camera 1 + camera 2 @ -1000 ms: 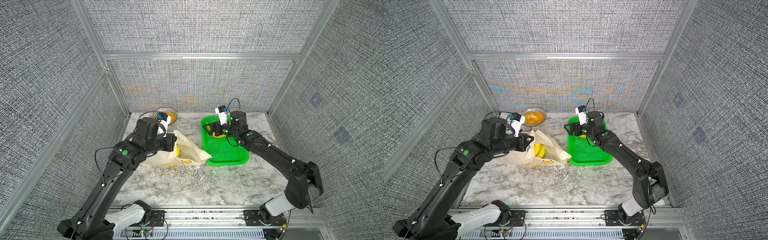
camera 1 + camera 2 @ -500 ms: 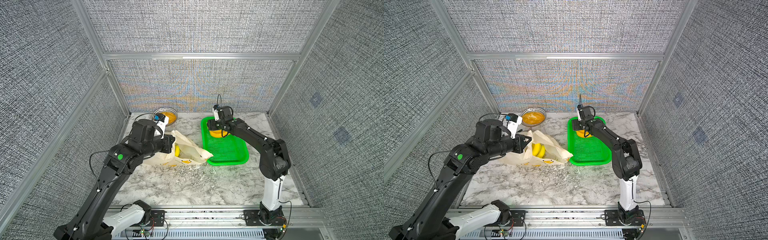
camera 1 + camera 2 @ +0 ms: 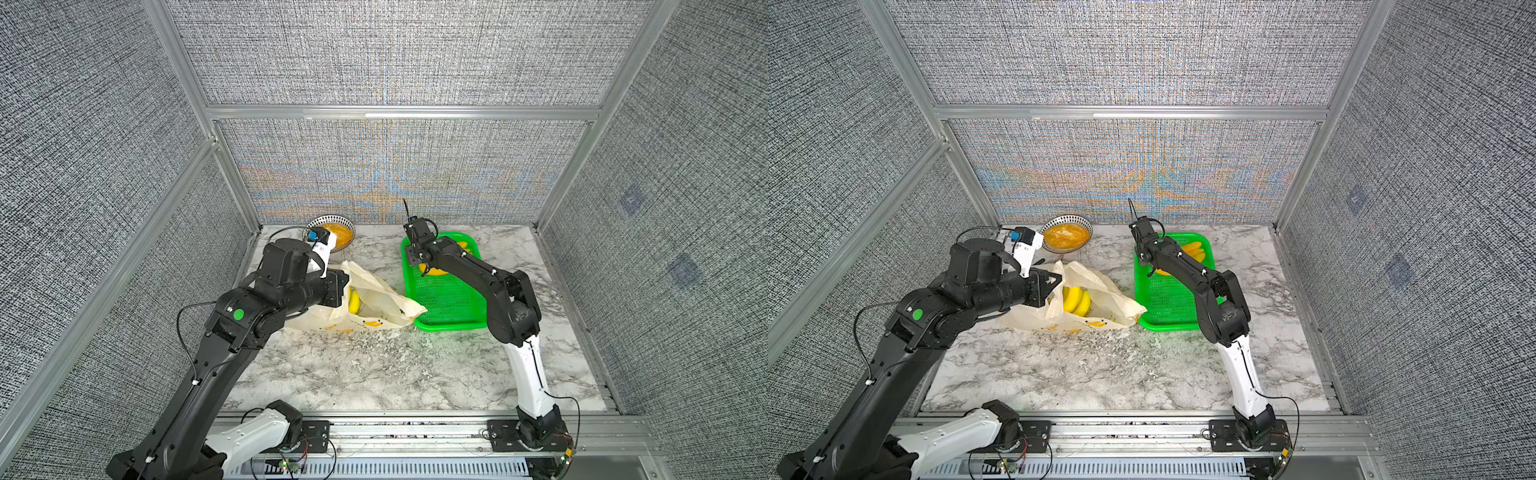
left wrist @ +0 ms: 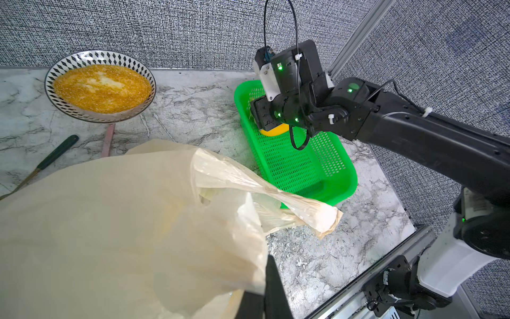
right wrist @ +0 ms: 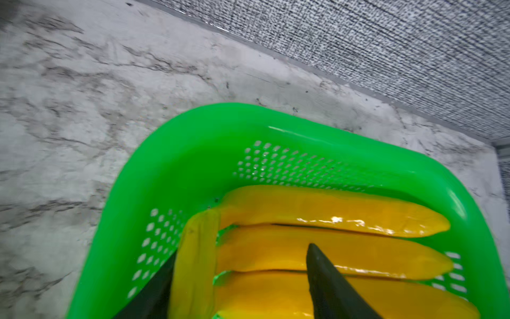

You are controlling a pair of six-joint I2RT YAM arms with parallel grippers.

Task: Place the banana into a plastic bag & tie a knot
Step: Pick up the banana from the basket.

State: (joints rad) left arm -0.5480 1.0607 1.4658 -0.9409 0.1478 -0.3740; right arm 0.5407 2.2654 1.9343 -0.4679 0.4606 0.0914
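Observation:
The cream plastic bag (image 3: 376,297) (image 3: 1100,286) lies left of the green tray, its mouth held up. My left gripper (image 4: 263,279) (image 3: 1054,279) is shut on the bag's rim. A yellow banana bunch (image 3: 354,300) (image 3: 1074,299) sits inside the bag. A second banana bunch (image 5: 317,210) (image 3: 1194,249) lies at the tray's far end. My right gripper (image 5: 242,254) (image 3: 423,266) reaches down over it, open, its fingers straddling the bunch's stem end. The bag's handle loop (image 4: 276,198) hangs loose. No knot is in view.
The green perforated tray (image 3: 451,309) (image 3: 1167,309) (image 4: 303,171) (image 5: 193,152) touches the bag's right tip. A patterned bowl of yellow grains (image 3: 338,235) (image 3: 1067,237) (image 4: 102,88) stands at the back wall. A dark-handled utensil (image 4: 55,152) lies near it. Grey walls enclose three sides.
My right arm folded at the elbow and its gripper went down onto the banana bunch in the tray, the jaws narrowing. The left gripper kept hold of the bag.

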